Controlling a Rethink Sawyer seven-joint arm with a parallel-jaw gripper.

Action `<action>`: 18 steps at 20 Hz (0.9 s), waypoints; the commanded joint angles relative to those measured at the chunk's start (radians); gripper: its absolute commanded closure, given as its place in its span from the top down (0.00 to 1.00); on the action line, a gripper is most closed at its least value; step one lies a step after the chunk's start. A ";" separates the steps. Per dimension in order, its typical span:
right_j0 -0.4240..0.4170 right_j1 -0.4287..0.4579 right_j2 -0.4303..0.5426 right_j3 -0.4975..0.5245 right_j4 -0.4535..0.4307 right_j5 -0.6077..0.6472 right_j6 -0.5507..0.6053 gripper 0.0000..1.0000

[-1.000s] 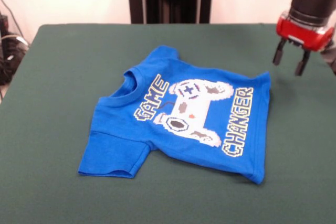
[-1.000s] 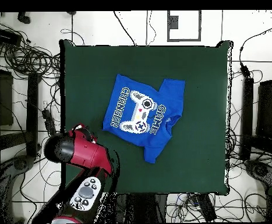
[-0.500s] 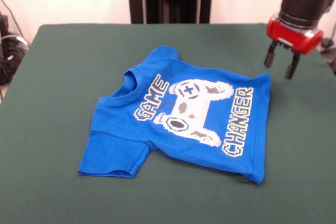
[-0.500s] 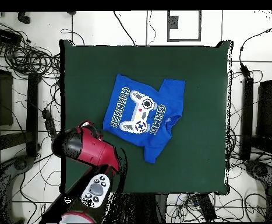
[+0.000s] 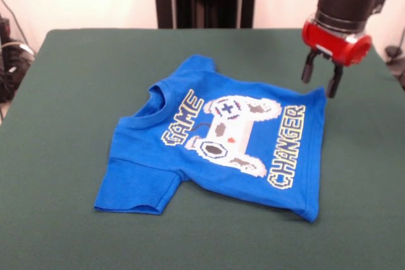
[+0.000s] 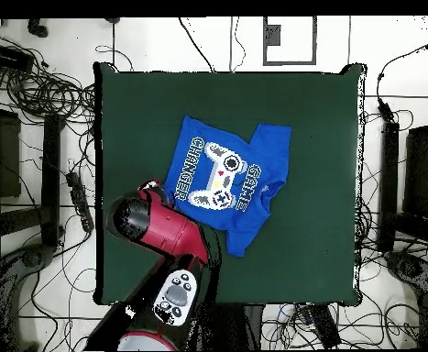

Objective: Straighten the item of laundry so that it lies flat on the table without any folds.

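T-shirt (image 5: 228, 137) lies print-up mid-table (image 5: 69, 105), one sleeve folded under at its far side. Gripper (image 5: 318, 79) hovers over the shirt's hem corner, fingers spread, holding nothing. Green felt otherwise bare; cables (image 6: 34, 82) litter the floor around the table.

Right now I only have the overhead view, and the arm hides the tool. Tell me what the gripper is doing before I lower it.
Observer: In the front view the gripper is open and holds nothing; both fingers point down.
Operator: Give me its place against the shirt.
Observer: It hangs at the far hem corner of the shirt, on the "CHANGER" side.
Operator: Say whether it touches cloth.
Observer: No cloth sits between the fingers. The tips look just above the corner, but I cannot tell for sure.
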 commanded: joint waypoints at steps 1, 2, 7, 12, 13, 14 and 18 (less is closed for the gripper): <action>0.028 0.023 0.060 -0.053 -0.034 0.074 0.140 1.00; 0.033 0.023 0.052 -0.057 -0.033 0.079 0.145 1.00; 0.057 0.015 0.005 -0.089 -0.038 0.125 0.162 1.00; 0.052 0.004 -0.026 -0.117 -0.064 0.146 0.130 1.00; 0.050 -0.005 -0.046 -0.130 -0.083 0.164 0.112 1.00; 0.049 -0.010 -0.061 -0.141 -0.097 0.181 0.102 1.00; -0.007 -0.033 -0.033 -0.172 -0.142 0.215 0.053 1.00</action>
